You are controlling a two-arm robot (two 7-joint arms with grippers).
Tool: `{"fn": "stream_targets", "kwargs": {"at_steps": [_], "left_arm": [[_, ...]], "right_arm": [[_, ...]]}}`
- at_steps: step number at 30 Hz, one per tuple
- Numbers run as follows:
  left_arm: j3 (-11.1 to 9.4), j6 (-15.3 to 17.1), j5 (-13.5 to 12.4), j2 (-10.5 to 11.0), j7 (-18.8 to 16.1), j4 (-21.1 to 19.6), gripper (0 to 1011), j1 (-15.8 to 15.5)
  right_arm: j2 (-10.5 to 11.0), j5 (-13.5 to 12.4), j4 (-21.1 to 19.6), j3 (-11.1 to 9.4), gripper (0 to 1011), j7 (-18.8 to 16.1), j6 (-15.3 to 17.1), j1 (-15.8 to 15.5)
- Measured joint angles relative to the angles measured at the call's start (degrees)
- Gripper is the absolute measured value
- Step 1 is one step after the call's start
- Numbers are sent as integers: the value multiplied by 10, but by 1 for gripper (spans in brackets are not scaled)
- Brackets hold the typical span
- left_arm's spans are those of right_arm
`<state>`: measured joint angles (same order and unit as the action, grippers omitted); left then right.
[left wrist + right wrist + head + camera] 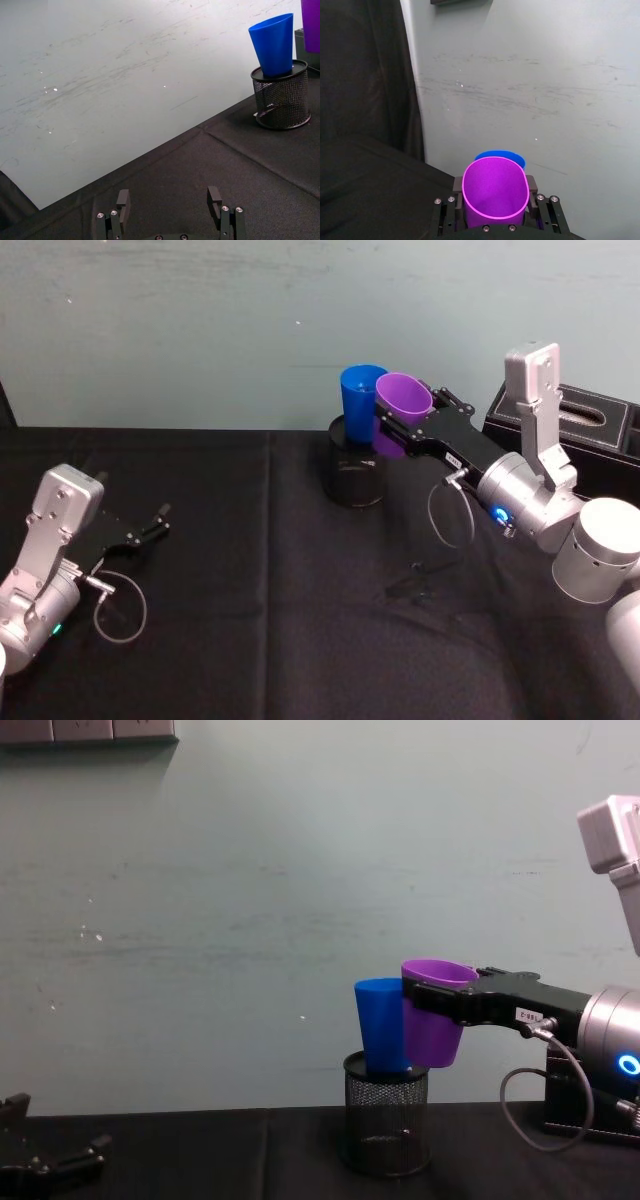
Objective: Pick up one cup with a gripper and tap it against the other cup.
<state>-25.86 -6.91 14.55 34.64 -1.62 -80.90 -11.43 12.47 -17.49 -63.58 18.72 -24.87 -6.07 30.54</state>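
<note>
Your right tool [398, 426] clamps the purple cup [403, 397] aloft just beside the blue cup [358, 400] on top of its black mesh holder [355, 478], so a hard swing may topple both, while your left tool [152, 523] idles open.

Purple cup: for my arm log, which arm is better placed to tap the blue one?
Right: the right gripper holds the purple cup beside the blue cup; the left gripper sits far off.

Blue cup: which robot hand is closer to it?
Right. The right gripper holds the purple cup up right beside the blue cup, above the mesh holder. The left gripper sits open, low over the black cloth, far off to the robot's left.
</note>
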Motion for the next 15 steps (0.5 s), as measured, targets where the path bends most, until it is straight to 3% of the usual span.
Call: {"fn": "stream_targets", "kwargs": {"at_steps": [15], "left_arm": [[0,0,0,0,0,0,1011,0]], "right_arm": [[-15,-12,53,-2,721,-13,-16,32]]}}
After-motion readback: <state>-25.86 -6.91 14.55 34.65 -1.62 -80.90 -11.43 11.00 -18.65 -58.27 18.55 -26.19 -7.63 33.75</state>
